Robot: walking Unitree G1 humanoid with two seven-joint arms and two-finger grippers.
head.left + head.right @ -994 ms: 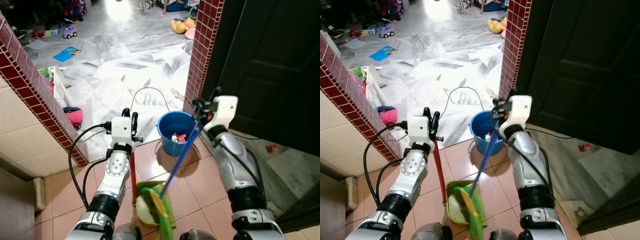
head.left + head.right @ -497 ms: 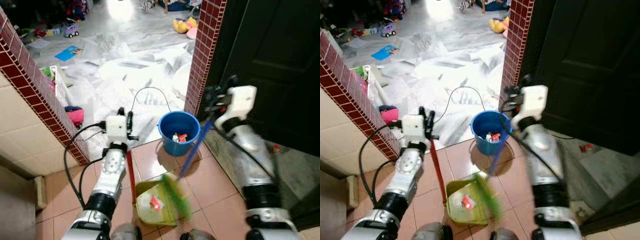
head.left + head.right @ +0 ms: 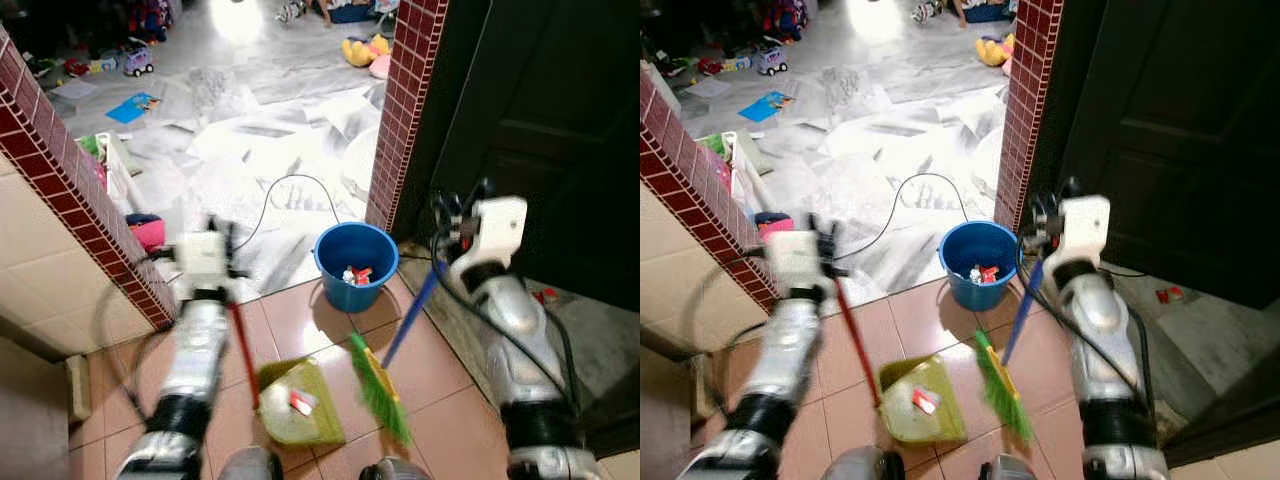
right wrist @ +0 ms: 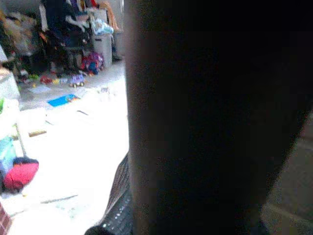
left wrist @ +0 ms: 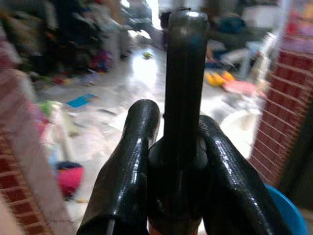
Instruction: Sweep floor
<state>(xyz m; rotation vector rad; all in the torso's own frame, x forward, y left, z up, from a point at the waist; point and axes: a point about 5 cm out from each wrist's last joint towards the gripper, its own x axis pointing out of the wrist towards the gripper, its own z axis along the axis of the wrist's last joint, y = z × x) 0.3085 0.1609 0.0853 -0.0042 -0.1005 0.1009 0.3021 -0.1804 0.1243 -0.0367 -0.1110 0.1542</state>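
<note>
A green dustpan point(image 3: 300, 405) lies on the terracotta tiles with a red scrap point(image 3: 300, 402) in it. Its red handle point(image 3: 243, 352) rises to my left gripper point(image 3: 213, 262), which is shut on the handle's dark top point(image 5: 182, 98). Just right of the pan, the green broom head point(image 3: 381, 391) rests on the tiles. Its blue stick point(image 3: 412, 315) slants up to my right gripper point(image 3: 447, 238), which is shut on it. A blue bucket point(image 3: 355, 262) with red and white scraps stands behind the pan.
Red brick pillars stand at the left point(image 3: 60, 180) and right point(image 3: 405, 110) of the opening. A dark door point(image 3: 540, 130) is at the right. A black cable point(image 3: 290, 185) loops over the marble floor, where paper and toys point(image 3: 138, 62) lie scattered.
My right gripper has swung the broom to the right, out of the dustpan and onto the tiles beside it. My left arm has shifted left with the dustpan handle, blurred by motion.
</note>
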